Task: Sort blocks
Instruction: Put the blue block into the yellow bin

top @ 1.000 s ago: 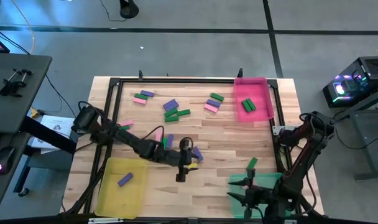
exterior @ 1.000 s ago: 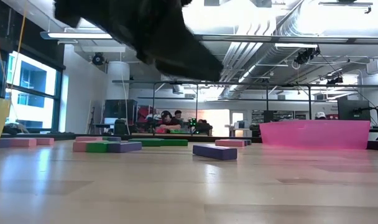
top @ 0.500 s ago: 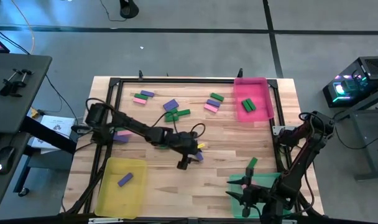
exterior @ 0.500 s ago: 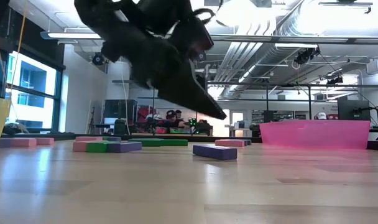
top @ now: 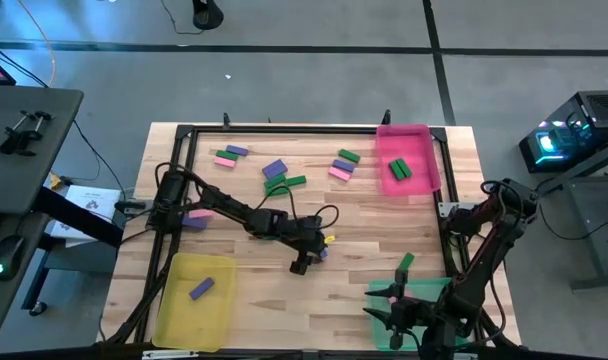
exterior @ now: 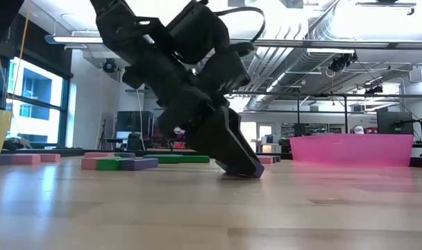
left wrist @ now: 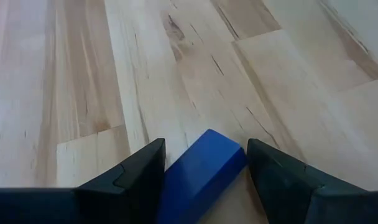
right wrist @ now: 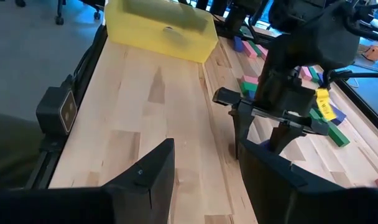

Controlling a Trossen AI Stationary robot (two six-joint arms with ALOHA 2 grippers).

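A purple block [left wrist: 201,171] lies flat on the wooden table near its middle [top: 320,250]. My left gripper [top: 302,263] slants down over it, open, with one finger on each side of the block's end [left wrist: 211,146]. In the low view its fingertips [exterior: 242,169] reach down to the table top. My right gripper [right wrist: 204,168] hangs open and empty over the green tray [top: 416,300] at the near right. More green, pink and purple blocks [top: 284,184] lie scattered toward the far edge. My left gripper's fingers stand on either side of the purple block's end [left wrist: 176,180], slanting down from the table's left. Whether either finger touches it, I cannot tell. The block lies flat on the table.
A yellow tray [top: 179,310] at the near left holds a purple block [top: 201,288]. A pink tray [top: 412,140] at the far right holds two green blocks [top: 398,169]. One green block [top: 405,263] lies near the green tray, a pink one [top: 196,214] by the left arm.
My left gripper has swung toward the far right and come down from well above the table to the purple block, tipping more steeply downward. Its fingers now straddle the block. The block has not moved.
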